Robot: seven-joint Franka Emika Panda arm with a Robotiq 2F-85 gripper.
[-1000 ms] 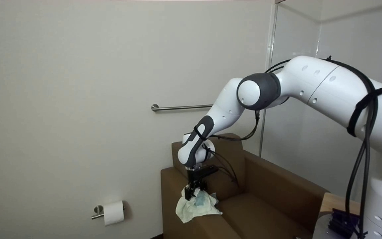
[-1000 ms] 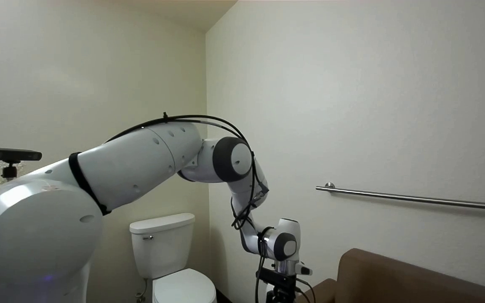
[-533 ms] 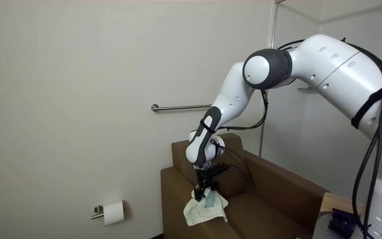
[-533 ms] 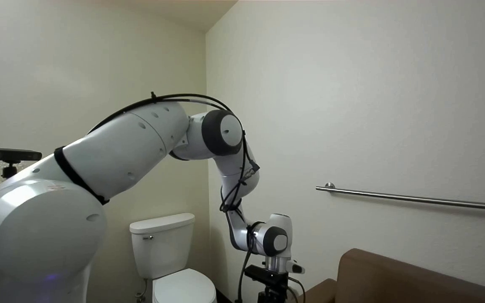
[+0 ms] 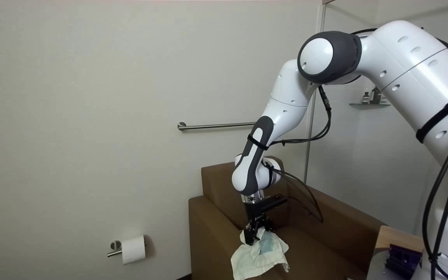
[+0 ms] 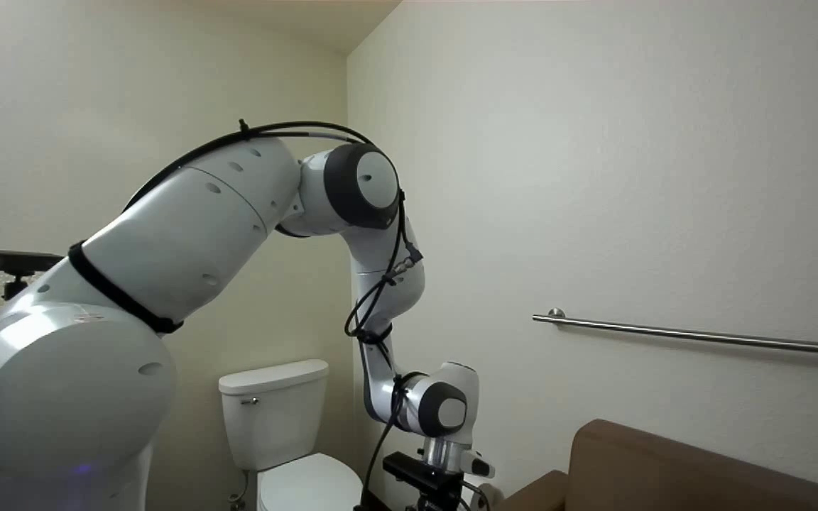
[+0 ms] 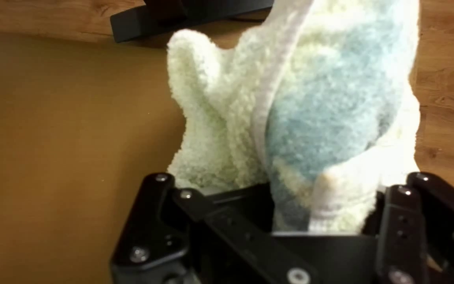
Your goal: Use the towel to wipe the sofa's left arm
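Note:
The towel, cream with a blue patch, shows in an exterior view (image 5: pixel 257 258) and in the wrist view (image 7: pixel 329 106). My gripper (image 5: pixel 259 233) is shut on its upper part, which is bunched between the fingers (image 7: pixel 313 205) in the wrist view. The rest of the towel hangs over the front part of the brown sofa's left arm (image 5: pixel 212 227) and its inner edge. I cannot tell how firmly it touches. In an exterior view the sofa arm (image 6: pixel 544 491) shows only partly; there the gripper (image 6: pixel 437 502) is cut off and the towel is out of view.
The sofa's seat (image 5: pixel 309 252) and backrest (image 5: pixel 220 182) lie beside the gripper. A toilet paper roll (image 5: pixel 133 250) and a metal bar (image 5: pixel 216 126) are on the wall. A toilet (image 6: pixel 306 482) stands nearby. A dark object (image 5: pixel 403 260) sits near the robot base.
My gripper and the towel have moved along the sofa arm toward its front and the robot base, right and down in an exterior view. The elbow has risen and folded back.

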